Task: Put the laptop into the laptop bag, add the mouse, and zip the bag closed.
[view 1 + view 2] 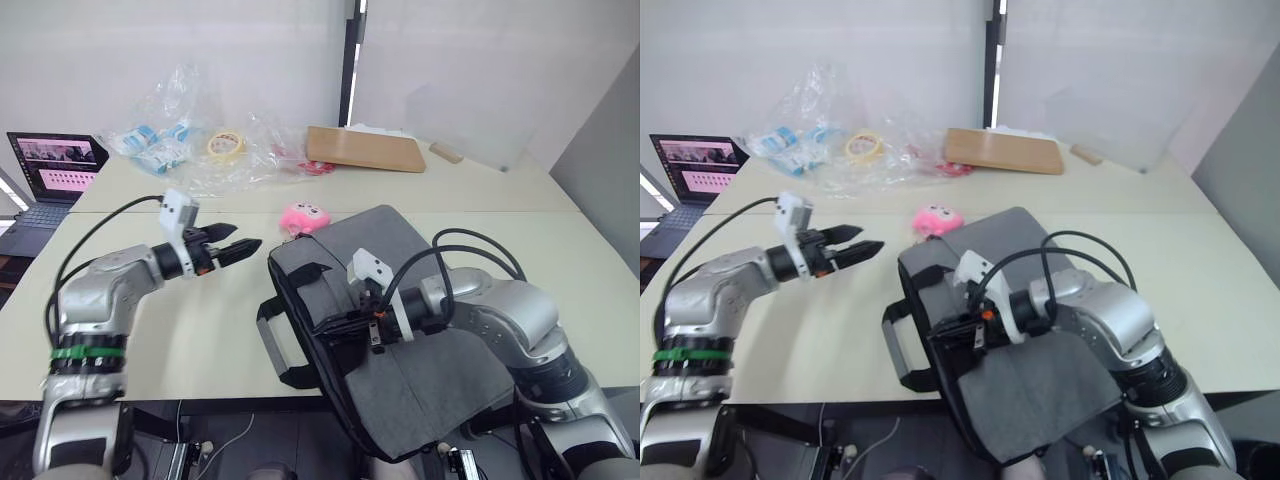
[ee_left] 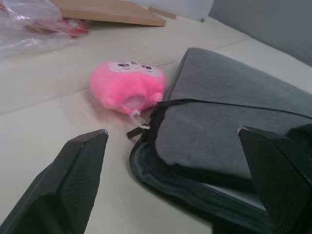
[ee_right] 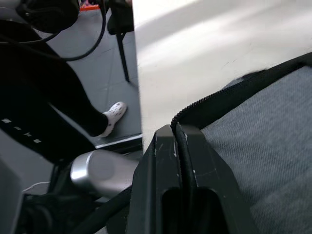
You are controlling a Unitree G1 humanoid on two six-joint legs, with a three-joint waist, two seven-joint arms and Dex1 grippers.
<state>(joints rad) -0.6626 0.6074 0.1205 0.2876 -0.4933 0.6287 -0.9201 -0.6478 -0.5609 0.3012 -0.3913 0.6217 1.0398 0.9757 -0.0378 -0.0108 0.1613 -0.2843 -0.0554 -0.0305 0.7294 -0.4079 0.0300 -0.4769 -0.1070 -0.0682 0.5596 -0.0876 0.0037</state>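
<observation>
Bag [image 1: 400, 300] lies at lower centre of the frame, its near end hanging over the tabletop [image 1: 200, 330] edge. My right tool [image 1: 345, 325] is clamped on the bag's zipper edge, fingers pressed together around the black trim. My left tool [image 1: 238, 245], left of centre, hangs spread and empty above the tabletop, pointing at a pink toy [image 1: 305, 217] beside the bag's far corner.

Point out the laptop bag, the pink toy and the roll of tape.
laptop bag [image 1: 400, 250]: left eye view, on its grey top panel.
pink toy [image 2: 127, 87]: left wrist view, on its plush body.
roll of tape [image 1: 226, 146]: left eye view, on its ring.
</observation>
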